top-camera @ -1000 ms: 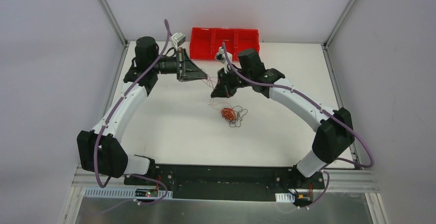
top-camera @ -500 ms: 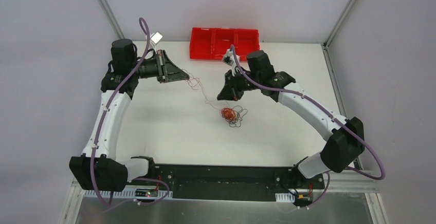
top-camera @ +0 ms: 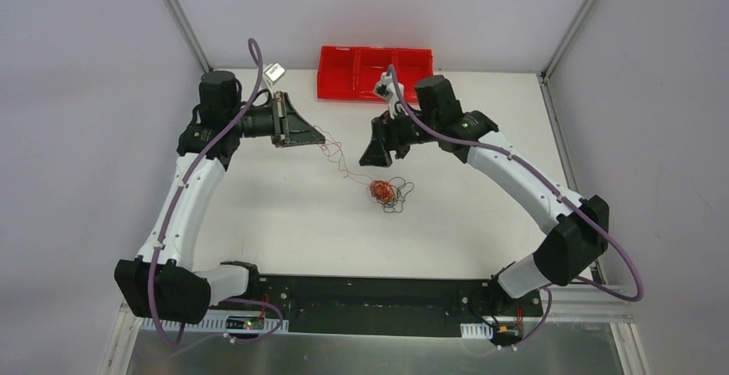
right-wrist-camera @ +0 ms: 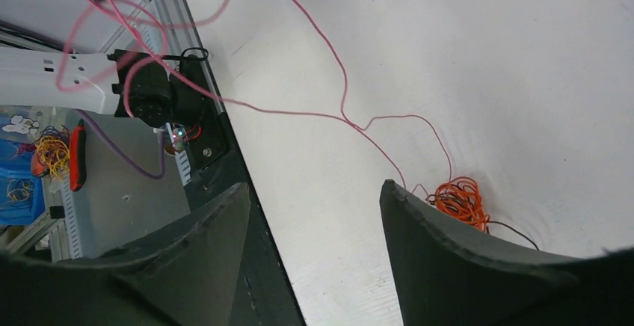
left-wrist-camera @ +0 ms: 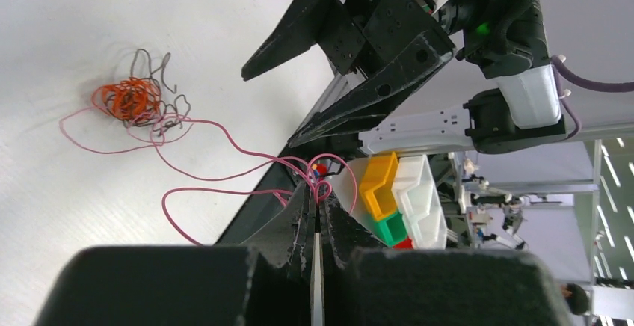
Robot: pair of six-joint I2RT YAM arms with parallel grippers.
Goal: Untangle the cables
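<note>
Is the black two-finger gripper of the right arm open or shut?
Open: the right gripper shows a wide gap between its fingers.

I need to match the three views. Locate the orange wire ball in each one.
Top external: orange wire ball near the picture's centre.
Left wrist: upper left.
Right wrist: lower right.
Shared landmark: the pink wire running off the ball, seen in all three.
</note>
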